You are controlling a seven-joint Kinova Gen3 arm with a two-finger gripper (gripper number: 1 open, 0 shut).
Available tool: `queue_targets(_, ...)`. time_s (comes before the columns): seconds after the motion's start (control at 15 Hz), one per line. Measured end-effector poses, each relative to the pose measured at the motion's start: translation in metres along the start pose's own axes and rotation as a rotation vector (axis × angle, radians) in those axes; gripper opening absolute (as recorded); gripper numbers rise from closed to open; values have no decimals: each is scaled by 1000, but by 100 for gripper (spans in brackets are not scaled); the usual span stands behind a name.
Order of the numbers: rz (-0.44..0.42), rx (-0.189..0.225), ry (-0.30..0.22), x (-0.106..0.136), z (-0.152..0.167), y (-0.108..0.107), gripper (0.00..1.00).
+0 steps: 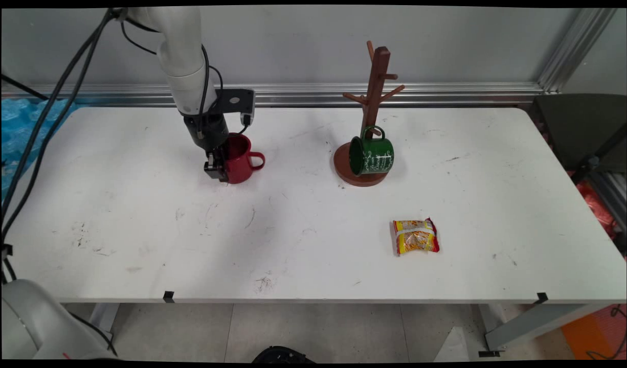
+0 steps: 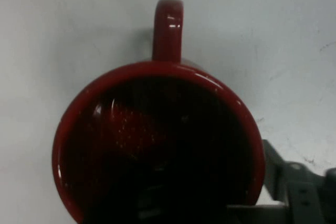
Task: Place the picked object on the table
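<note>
A red mug (image 1: 240, 159) stands upright on the white table (image 1: 313, 245), left of the middle, with its handle to the right. My gripper (image 1: 220, 167) comes down on its left rim and is shut on the mug wall, one finger inside and one outside. In the hand view I look straight down into the red mug (image 2: 157, 140), its handle pointing up. The outer finger (image 2: 294, 187) lies against the wall at the bottom right, and the inner finger is lost in the dark inside.
A brown wooden mug tree (image 1: 371, 102) stands at the back centre with a green mug (image 1: 371, 156) hung low on it. A yellow and red snack packet (image 1: 416, 236) lies front right. Black cables (image 1: 47, 122) hang on the left.
</note>
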Motion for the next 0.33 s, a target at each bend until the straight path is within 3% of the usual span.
queue_targets(0.33, 19, 13, 21, 4, -4, -4, 100)
